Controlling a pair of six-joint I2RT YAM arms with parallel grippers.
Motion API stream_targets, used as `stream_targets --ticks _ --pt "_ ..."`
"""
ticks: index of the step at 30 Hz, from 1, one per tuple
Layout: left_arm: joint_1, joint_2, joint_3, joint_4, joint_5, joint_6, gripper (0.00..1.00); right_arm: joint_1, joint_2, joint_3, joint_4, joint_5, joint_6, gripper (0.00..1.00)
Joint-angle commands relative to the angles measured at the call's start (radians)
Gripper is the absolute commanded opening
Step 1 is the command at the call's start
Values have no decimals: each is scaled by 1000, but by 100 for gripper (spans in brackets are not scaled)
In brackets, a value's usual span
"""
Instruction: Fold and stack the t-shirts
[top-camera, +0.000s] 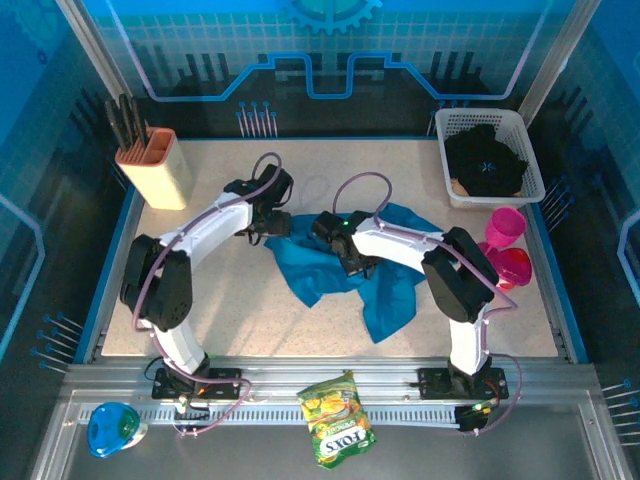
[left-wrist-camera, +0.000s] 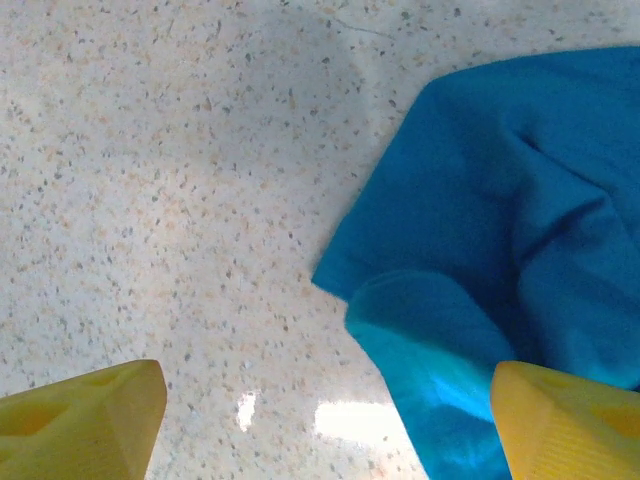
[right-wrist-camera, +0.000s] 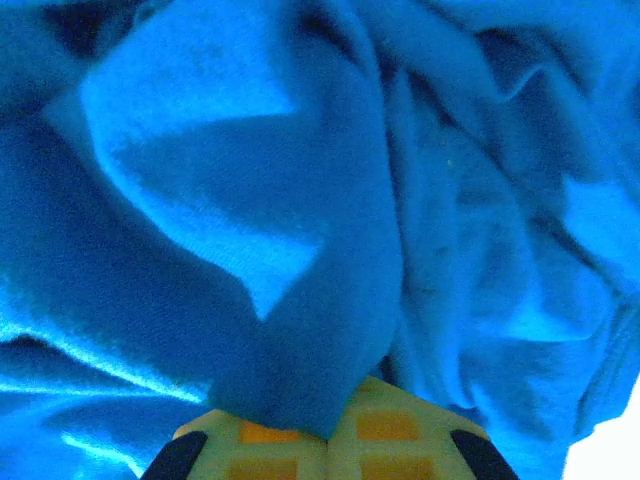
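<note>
While the teal shirt (top-camera: 392, 295) lies crumpled and unspread at table centre, the right gripper (right-wrist-camera: 335, 425) has its fingers closed together on a bunched fold of it. The left gripper (left-wrist-camera: 325, 390) hangs with fingers wide apart over bare table (left-wrist-camera: 150, 150), a shirt corner just inside its right finger. Step in hand, as I read it: spreading the shirt flat ahead of any fold, so the next move calls for the left to close on that corner and both to draw apart; the black shirt (top-camera: 485, 160) sits in the basket (top-camera: 447, 125), far right.
</note>
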Motion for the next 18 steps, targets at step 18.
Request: stream_targets --ticks 18 --pt "-399 -176 -423 269 306 -559 65 -103 -42 20 79 -191 -78 17"
